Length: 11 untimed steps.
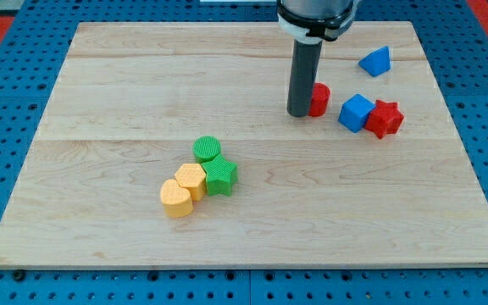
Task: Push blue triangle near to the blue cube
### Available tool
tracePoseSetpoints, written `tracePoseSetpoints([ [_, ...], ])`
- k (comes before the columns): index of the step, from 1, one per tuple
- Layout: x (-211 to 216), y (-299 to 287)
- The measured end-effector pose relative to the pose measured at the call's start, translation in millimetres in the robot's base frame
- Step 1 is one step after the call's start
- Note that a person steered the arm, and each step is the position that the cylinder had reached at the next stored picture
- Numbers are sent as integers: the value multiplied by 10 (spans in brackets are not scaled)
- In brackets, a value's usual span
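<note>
Tip (300,113) of dark rod, jawless, is pressed against red plastic cylinder (318,99); blue plastic triangle (376,61) sits at 1 o'clock of blue plastic cube (356,112), bare wood between.

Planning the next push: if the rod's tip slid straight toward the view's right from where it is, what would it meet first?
My tip would first meet the small red block, already right beside it, apparently touching; next comes the blue cube. Depth is uncertain.

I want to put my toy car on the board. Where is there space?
Lots of room along the view's left and bottom, around the green and yellow cluster. The view's top right is crowded: my tip touches the red block, beside the blue cube, red star and blue triangle.
</note>
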<state>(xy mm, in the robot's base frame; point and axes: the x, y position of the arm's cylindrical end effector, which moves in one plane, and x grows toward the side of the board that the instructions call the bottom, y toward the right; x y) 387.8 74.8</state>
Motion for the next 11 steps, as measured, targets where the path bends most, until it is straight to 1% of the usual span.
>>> tracePoseSetpoints([
  [1,38,253],
  [2,90,335],
  [3,-190,-395],
  [4,-952,188],
  [5,-1571,555],
  [6,-1677,913],
  [7,-1183,1188],
  [8,-954,1207],
  [9,-1308,1345],
  [10,-1045,1679],
  [11,-657,1025],
])
